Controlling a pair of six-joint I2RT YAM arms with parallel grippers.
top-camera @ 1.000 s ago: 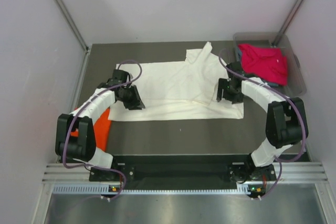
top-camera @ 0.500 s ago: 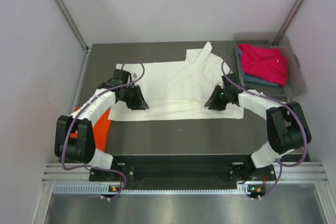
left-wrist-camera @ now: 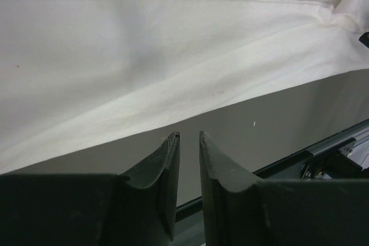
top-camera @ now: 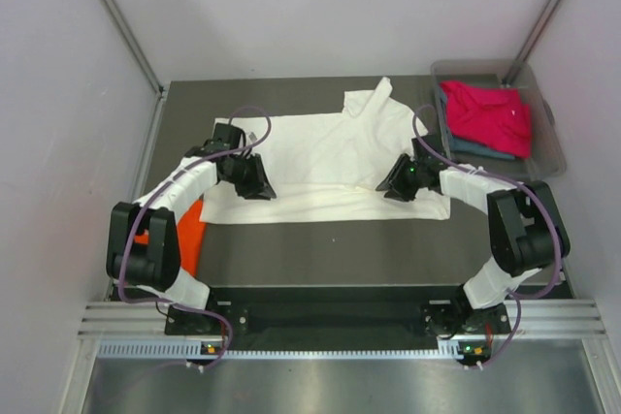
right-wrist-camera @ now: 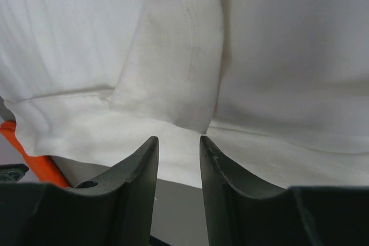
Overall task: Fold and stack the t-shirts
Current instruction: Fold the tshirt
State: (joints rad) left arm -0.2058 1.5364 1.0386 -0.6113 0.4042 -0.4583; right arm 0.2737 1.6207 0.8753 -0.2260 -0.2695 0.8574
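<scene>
Pincers apart, empty: left pincer (left-wrist-camera: pixel 189 136) beside cream-white t-shirt (left-wrist-camera: pixel 144 56) hem, right pincer (right-wrist-camera: pixel 179 140) over it.

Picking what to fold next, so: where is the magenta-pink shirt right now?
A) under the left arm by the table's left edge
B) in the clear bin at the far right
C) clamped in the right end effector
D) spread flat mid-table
B: the magenta-pink shirt lies in the clear bin, on top of a grey-blue shirt; the cream-white shirt takes mid-table and the orange shirt sits at the left edge.
</scene>
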